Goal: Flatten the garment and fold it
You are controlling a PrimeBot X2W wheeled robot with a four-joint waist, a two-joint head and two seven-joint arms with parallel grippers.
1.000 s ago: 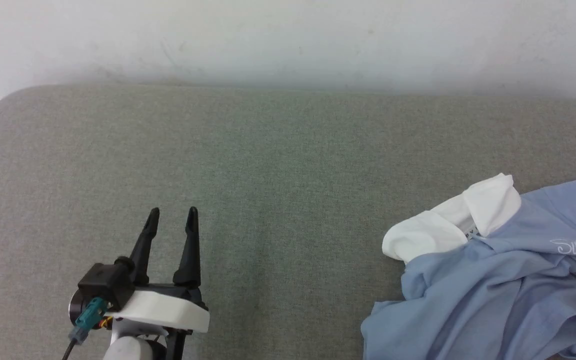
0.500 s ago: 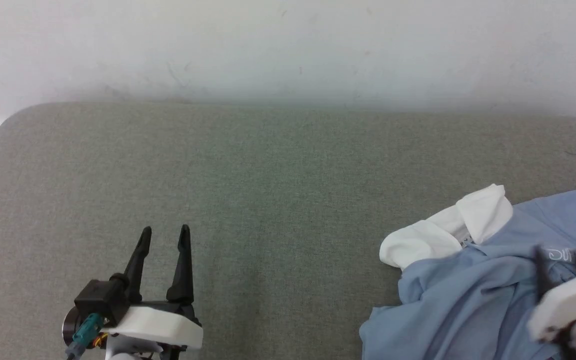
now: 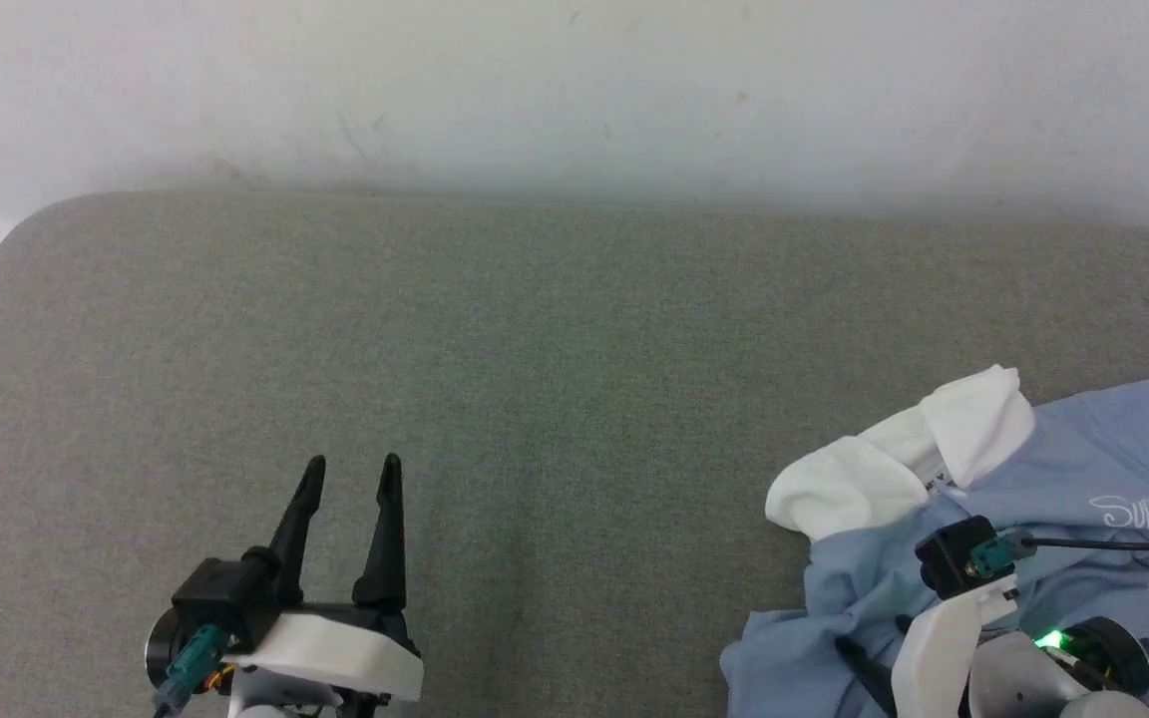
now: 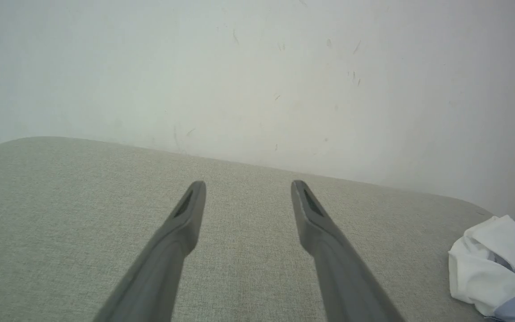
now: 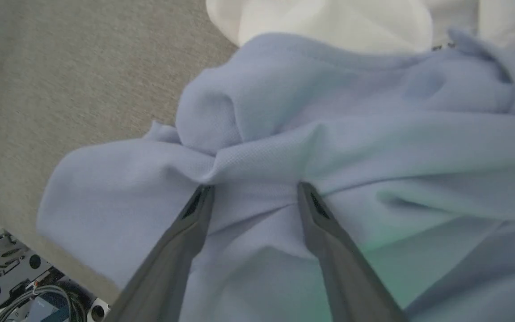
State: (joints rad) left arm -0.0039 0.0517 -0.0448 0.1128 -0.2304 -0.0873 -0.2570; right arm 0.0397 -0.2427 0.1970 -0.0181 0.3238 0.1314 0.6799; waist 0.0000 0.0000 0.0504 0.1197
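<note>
bunching is looming: the right gripper (image 5: 254,197) is holding parted, empty fingers at a ridge of the garment (image 3: 1083,469), lying crumpled at the right of the grey surface (image 3: 535,399); closing risks pinching several layers. the left gripper (image 3: 351,467) is hovering spread, apart.

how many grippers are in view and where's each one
2. The left gripper is at the head view's lower left, fingers open over the grey fabric surface; the right gripper is at lower right, fingers open at the crumpled blue polo shirt.
</note>
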